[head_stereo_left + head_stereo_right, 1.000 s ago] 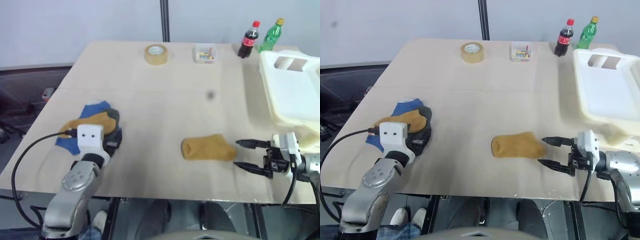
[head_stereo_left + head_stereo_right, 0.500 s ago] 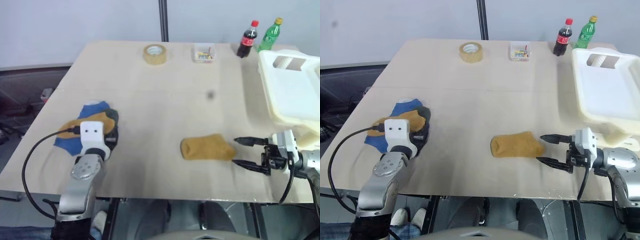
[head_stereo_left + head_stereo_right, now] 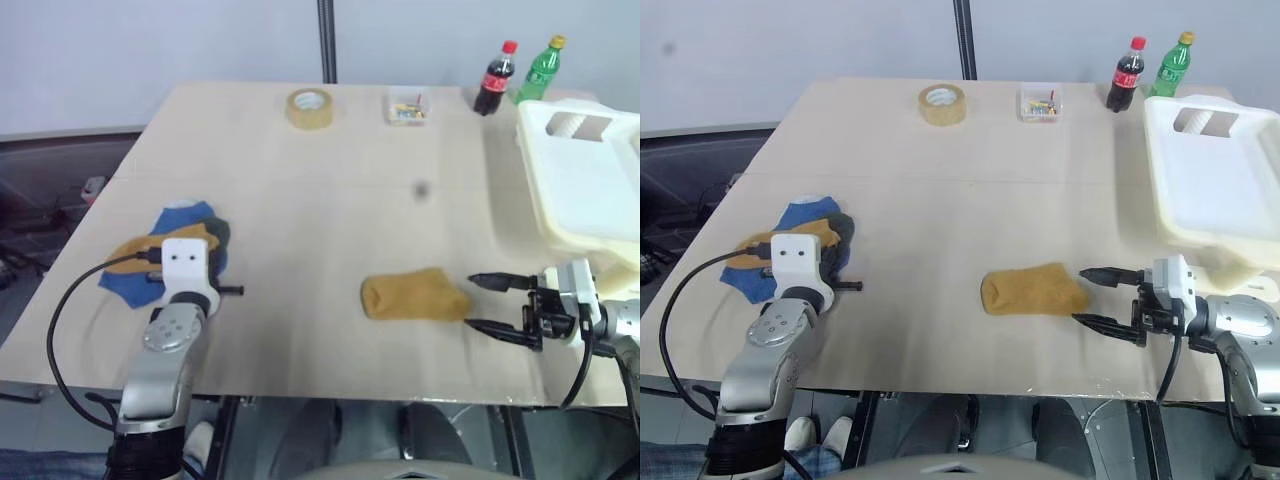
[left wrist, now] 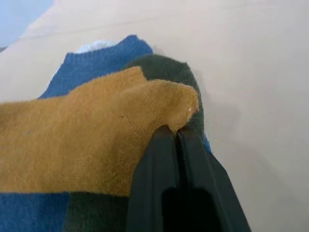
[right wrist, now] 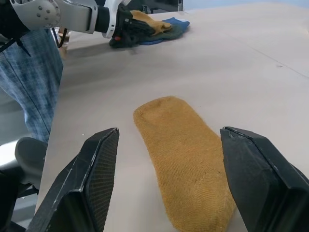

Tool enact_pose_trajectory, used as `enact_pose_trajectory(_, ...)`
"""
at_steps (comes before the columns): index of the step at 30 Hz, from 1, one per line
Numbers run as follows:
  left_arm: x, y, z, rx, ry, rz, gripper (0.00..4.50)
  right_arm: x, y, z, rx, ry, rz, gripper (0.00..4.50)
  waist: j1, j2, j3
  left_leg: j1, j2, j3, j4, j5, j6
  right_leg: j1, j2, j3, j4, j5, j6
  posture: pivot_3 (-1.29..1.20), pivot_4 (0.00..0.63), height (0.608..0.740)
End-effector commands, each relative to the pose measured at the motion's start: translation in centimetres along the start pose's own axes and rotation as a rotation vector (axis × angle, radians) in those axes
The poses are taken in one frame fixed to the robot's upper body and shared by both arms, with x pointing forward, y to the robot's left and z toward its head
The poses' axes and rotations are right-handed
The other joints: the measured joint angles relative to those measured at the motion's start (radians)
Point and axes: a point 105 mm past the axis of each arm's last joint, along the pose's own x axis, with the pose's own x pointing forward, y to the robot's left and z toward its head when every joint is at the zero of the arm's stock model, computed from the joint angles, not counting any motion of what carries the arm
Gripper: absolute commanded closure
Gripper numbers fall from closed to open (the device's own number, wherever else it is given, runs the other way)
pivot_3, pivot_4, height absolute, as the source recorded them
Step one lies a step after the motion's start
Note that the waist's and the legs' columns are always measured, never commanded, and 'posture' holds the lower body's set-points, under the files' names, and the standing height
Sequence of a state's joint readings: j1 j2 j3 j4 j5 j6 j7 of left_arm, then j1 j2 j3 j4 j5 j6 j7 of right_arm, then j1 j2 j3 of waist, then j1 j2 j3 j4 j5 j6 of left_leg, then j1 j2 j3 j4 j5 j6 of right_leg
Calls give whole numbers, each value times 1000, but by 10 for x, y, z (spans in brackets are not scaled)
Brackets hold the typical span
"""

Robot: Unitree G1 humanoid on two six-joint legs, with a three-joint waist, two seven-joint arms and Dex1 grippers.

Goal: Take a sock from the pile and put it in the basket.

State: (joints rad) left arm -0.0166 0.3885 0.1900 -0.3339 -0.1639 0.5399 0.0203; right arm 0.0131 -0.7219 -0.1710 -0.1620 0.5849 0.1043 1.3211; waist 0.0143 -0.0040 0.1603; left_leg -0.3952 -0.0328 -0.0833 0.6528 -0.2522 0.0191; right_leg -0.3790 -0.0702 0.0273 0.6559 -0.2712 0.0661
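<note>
Pile point(image 3: 165, 245) of blue, dark and mustard socks near the table's point(image 3: 330, 200) left front edge; left gripper point(image 4: 176, 133) fingers together, pinching the toe edge of the top mustard sock point(image 4: 82, 145). A single mustard sock point(image 3: 413, 295) lies flat at front centre, right gripper point(image 3: 497, 305) just beside its end, fingers wide apart, holding nothing. Basket point(image 3: 590, 190) sits at the right edge; tape roll point(image 3: 310, 107), small clear box point(image 3: 409, 106) and two bottles point(image 3: 497, 78) along the far side
</note>
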Motion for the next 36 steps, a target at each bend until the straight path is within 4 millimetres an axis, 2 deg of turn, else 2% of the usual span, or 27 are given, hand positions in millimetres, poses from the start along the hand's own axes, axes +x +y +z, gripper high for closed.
enact_pose_trajectory(1,-5,7,29,8,-112,28,4473,1,0,9,-45,-20,6,1025,0,0,0,0,0,0,0,0,0,0,0,0,0,0,0,0,150,738)
enact_pose_trajectory(5,-6,-7,50,-31,-164,-26,4473,2,0,8,-44,-18,7,1025,3,0,0,0,0,0,0,0,0,0,0,0,0,0,0,0,150,738)
enact_pose_trajectory(7,-6,-21,63,-46,-186,-72,4473,3,0,9,-44,-21,7,1025,3,0,0,0,0,0,0,0,0,0,0,-1,0,0,0,0,150,738)
enact_pose_trajectory(11,-4,-50,77,-84,-170,-177,4473,5,0,8,-46,-24,0,1025,0,0,0,0,-1,0,1,0,0,0,1,-1,1,0,0,0,150,738)
enact_pose_trajectory(13,-5,-61,76,-69,-152,-215,4473,4,0,9,-51,-23,-7,1025,-1,-1,0,0,-1,0,1,0,0,0,1,-1,1,0,0,0,150,738)
enact_pose_trajectory(15,-4,-62,66,-63,-114,-216,4473,3,0,9,-54,-23,-16,1025,-4,0,0,0,-1,0,1,0,0,0,2,0,1,0,0,0,150,738)
enact_pose_trajectory(22,1,-37,37,-16,-16,-100,4473,0,4,7,-45,-13,-34,1025,-1,-1,0,0,0,0,1,0,0,0,2,0,2,0,0,0,150,738)
enact_pose_trajectory(26,2,-8,29,48,2,25,4473,1,4,8,-43,-18,-41,1025,-2,-1,0,1,0,0,1,0,0,0,2,0,2,0,0,0,150,738)
enact_pose_trajectory(31,-2,27,52,98,-108,189,4473,2,5,7,-39,-19,-40,1025,0,-1,1,0,0,0,1,0,0,0,2,0,2,0,0,0,150,738)
enact_pose_trajectory(36,-10,51,82,110,-245,322,4473,3,6,6,-35,-21,-33,1025,1,-2,1,0,0,0,1,0,0,0,1,0,2,0,0,0,150,738)
